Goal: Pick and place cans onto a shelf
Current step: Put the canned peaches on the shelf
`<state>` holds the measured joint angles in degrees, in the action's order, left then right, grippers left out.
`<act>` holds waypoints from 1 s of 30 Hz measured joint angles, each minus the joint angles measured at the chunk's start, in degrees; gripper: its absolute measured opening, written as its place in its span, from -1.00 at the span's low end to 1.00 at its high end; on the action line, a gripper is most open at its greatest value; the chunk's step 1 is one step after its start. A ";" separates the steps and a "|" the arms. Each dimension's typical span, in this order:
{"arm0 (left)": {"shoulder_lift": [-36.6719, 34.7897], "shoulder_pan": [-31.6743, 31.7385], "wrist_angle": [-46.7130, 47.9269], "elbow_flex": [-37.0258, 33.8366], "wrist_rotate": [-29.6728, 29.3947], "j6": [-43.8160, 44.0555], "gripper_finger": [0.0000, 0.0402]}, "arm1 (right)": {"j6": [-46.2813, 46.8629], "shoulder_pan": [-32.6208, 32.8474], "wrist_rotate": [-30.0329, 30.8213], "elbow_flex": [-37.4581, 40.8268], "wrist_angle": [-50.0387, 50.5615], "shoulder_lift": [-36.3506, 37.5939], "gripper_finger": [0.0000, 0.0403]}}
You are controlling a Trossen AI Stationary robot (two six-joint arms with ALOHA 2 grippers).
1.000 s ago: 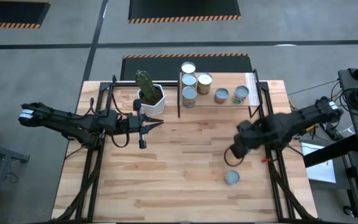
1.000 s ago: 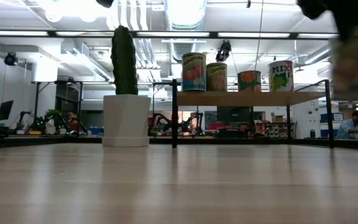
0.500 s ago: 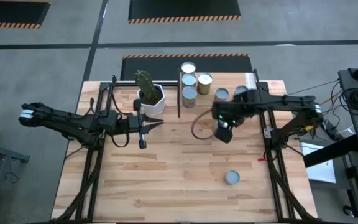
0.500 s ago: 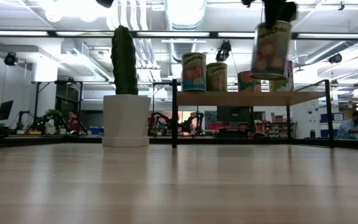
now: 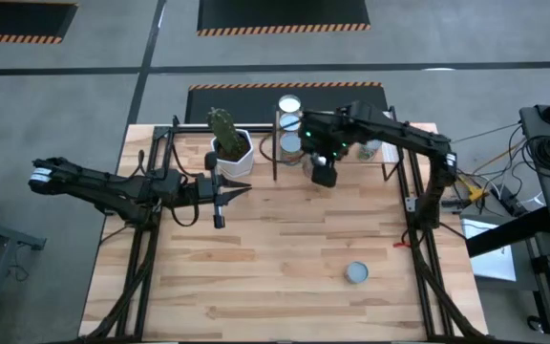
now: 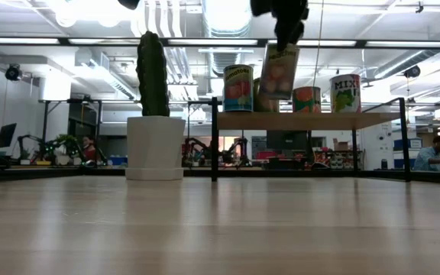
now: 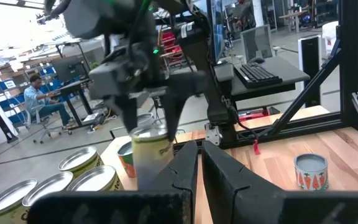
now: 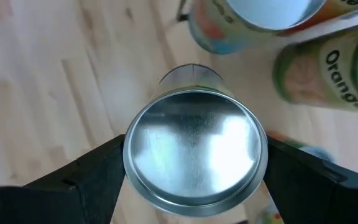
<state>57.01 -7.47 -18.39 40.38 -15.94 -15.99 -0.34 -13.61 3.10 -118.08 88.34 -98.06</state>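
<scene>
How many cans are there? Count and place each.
8. The right gripper holds the held can raised before the shelf; a loose can stands on the tabletop; six stand on the shelf: three in a column, three beside them. The arm may hide others.

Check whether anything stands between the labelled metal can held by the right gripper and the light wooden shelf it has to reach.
The right gripper holds the labelled metal can in the air at the front edge of the light wooden shelf. The cans already standing there, especially the orange-labelled one right behind it, crowd that end. Nothing else visibly blocks it.
</scene>
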 joint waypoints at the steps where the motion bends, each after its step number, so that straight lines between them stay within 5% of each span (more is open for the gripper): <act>1: 0.00 -0.01 0.00 0.00 0.00 0.00 -0.97 | -0.93 -0.74 0.01 -0.65 0.69 -0.77 0.60; 30: 0.00 0.00 0.05 0.00 0.00 0.02 -0.97 | -10.06 -7.80 -0.03 -2.70 -1.24 -4.48 0.60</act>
<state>57.01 -7.47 -18.34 40.38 -15.94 -15.97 -10.39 -21.41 3.07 -120.77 87.10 -102.54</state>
